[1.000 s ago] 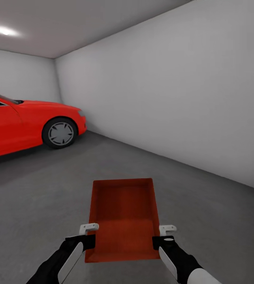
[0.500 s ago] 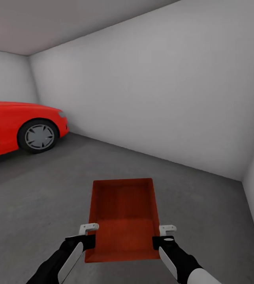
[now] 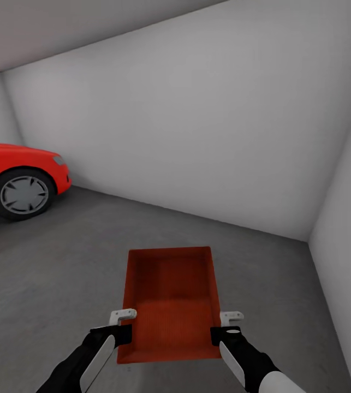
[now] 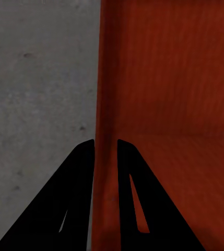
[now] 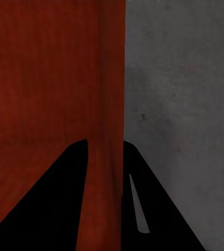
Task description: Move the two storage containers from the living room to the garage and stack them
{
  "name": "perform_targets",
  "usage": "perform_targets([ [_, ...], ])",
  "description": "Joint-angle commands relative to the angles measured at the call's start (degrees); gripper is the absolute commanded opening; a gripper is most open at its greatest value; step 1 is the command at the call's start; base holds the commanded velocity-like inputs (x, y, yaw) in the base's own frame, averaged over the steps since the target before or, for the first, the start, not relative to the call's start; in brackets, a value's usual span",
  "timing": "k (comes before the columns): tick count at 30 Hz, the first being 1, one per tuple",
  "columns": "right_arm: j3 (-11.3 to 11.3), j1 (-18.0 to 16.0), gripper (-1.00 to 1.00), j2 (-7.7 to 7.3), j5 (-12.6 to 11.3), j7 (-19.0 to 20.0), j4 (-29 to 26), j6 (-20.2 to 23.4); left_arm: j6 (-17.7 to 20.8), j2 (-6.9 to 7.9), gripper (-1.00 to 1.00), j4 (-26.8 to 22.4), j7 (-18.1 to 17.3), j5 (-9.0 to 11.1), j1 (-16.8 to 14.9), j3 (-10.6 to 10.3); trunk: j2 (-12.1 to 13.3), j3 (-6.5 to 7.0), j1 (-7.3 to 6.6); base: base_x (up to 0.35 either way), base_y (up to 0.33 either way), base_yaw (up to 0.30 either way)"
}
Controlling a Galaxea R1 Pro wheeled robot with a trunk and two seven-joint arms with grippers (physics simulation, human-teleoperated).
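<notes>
An orange-red open-top rectangular plastic storage container (image 3: pixel 170 303) hangs between the left gripper (image 4: pixel 105 144) and right gripper (image 5: pixel 105 142), jaws pinched on opposite walls above grey concrete floor (image 3: pixel 44 273); uneven grip risks tilting and dropping it.

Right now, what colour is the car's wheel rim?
Grey: the wheel rim on the red car is metallic grey inside a black tyre, clearest in the head view.

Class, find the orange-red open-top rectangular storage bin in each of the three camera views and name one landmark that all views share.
Head view: the orange-red open-top storage bin sits low at centre, held between the left gripper and the right gripper.
Left wrist view: its side wall is pinched between the black fingers.
Right wrist view: its other side wall is pinched likewise.
Shared landmark: the dark grey concrete floor.
</notes>
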Motion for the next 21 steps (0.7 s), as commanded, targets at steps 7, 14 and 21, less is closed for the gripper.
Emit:
perform_targets([
  [7, -0.07, -0.01, -1.0, -0.08, -0.49, -0.3, -0.02, 0.34, -4.67, 0.08, -1.0, -0.86, 0.54, 0.17, -0.08, 0.23, -0.03, -0.08, 0.02, 0.275, 0.152, -0.024],
  [14, -0.07, -0.01, -1.0, -0.08, -0.49, -0.32, -0.02, 0.34, -4.67, 0.08, -1.0, -0.86, 0.54, 0.17, -0.08, 0.23, -0.03, -0.11, 0.02, 0.29, 0.162, -0.002],
  [21, -0.07, -0.01, -1.0, -0.08, -0.49, -0.32, -0.02, 0.32, -4.67, 0.08, -1.0, -0.86, 0.54, 0.17, -0.08, 0.23, -0.03, -0.61, 0.02, 0.291, 0.163, 0.0],
])
